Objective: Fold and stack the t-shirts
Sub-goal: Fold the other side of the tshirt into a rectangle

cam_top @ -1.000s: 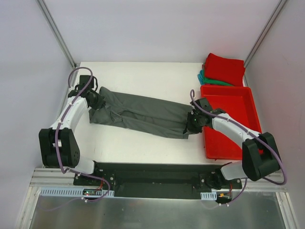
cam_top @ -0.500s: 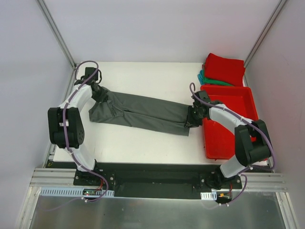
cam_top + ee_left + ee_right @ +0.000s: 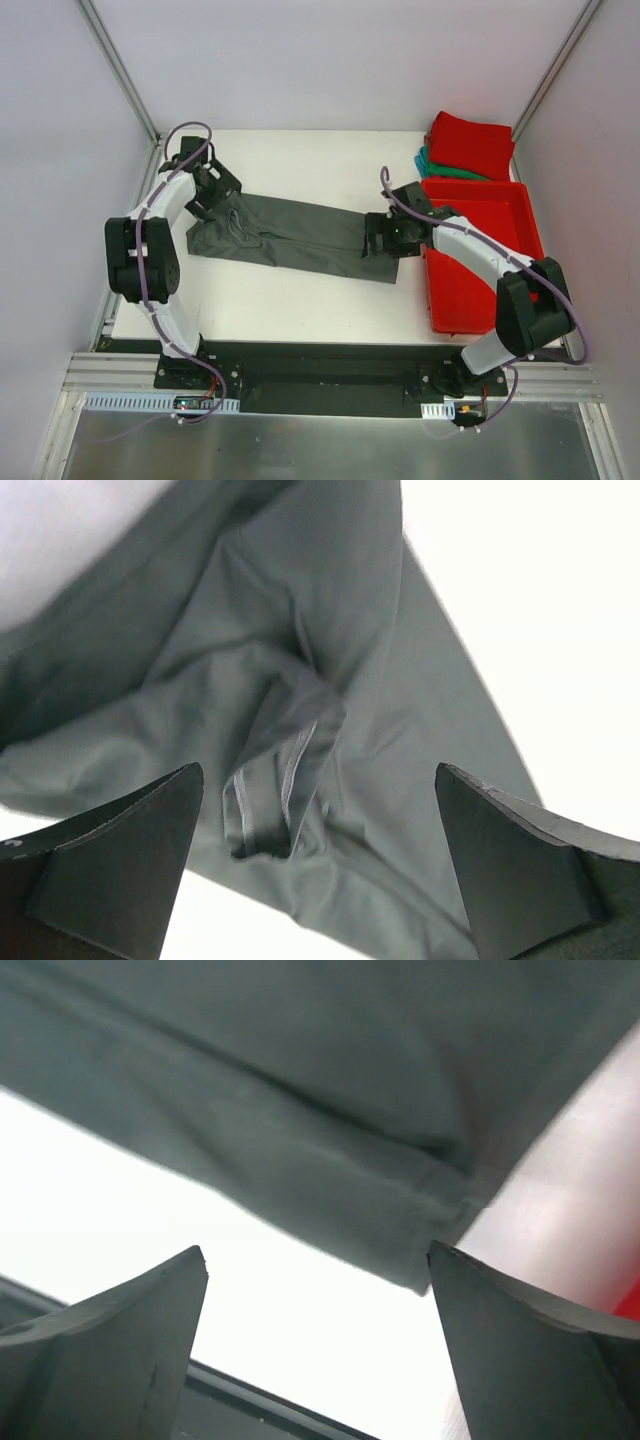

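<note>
A dark charcoal-grey t-shirt (image 3: pixel 290 235) lies stretched in a long band across the white table, bunched at its left end. My left gripper (image 3: pixel 222 190) hovers over that bunched end, open, with creased cloth (image 3: pixel 300 730) below its spread fingers and nothing held. My right gripper (image 3: pixel 378 235) stands open above the shirt's right end; its view shows the hem corner (image 3: pixel 430 1210) lying free on the table. A folded red t-shirt (image 3: pixel 470 145) rests on a folded teal-green t-shirt (image 3: pixel 428 163) at the back right.
A red plastic tray (image 3: pixel 480 250) sits at the right edge of the table, just right of my right gripper. Grey walls with metal posts close in the back and sides. The black base rail (image 3: pixel 320 375) runs along the near edge.
Both grippers have opened and let go of the grey shirt's ends. The shirt still lies bunched at its left end. The left gripper moved toward the back; the right one lifted and shifted left.
</note>
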Controlling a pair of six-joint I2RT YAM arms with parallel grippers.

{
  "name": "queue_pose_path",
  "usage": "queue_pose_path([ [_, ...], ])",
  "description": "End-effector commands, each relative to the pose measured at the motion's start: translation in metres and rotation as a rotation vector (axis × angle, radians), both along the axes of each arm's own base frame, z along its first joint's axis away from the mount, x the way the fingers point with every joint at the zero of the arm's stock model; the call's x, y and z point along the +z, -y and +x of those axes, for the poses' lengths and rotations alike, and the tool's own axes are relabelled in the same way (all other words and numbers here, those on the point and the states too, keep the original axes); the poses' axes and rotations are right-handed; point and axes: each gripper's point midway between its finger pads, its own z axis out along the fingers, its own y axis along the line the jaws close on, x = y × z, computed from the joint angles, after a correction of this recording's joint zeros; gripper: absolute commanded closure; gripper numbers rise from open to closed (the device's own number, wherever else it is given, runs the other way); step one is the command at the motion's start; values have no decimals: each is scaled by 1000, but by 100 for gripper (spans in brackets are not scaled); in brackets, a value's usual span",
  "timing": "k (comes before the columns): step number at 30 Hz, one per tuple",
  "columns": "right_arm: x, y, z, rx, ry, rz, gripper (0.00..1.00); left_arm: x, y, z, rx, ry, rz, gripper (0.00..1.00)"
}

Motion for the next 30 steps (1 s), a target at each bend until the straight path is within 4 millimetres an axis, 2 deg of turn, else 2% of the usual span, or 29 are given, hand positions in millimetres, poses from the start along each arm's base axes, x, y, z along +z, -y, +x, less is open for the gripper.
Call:
queue_pose_path([
  [1,28,-26,-13,140,87,38,4,16,26,-38,-117,6,-26,1],
  [5,22,-44,-19,179,74,77,4,4,37,-65,-140,-31,-18,1],
  [9,7,-52,-14,190,40,82,4,-8,43,-73,-159,-62,-12,1],
  [13,-13,-45,-3,148,16,15,4,-23,56,-76,-192,-108,-49,1],
  [15,-22,-37,1,108,-9,-13,4,-25,66,-73,-223,-110,-73,1],
  [19,-39,-21,1,46,-58,-32,4,-33,83,-69,-273,-127,-73,1],
  [23,-44,-14,-1,30,-73,-25,4,-35,87,-51,-269,-120,-76,1],
  [30,-51,-8,-5,20,-88,-37,4,4,95,11,-282,25,-51,1],
])
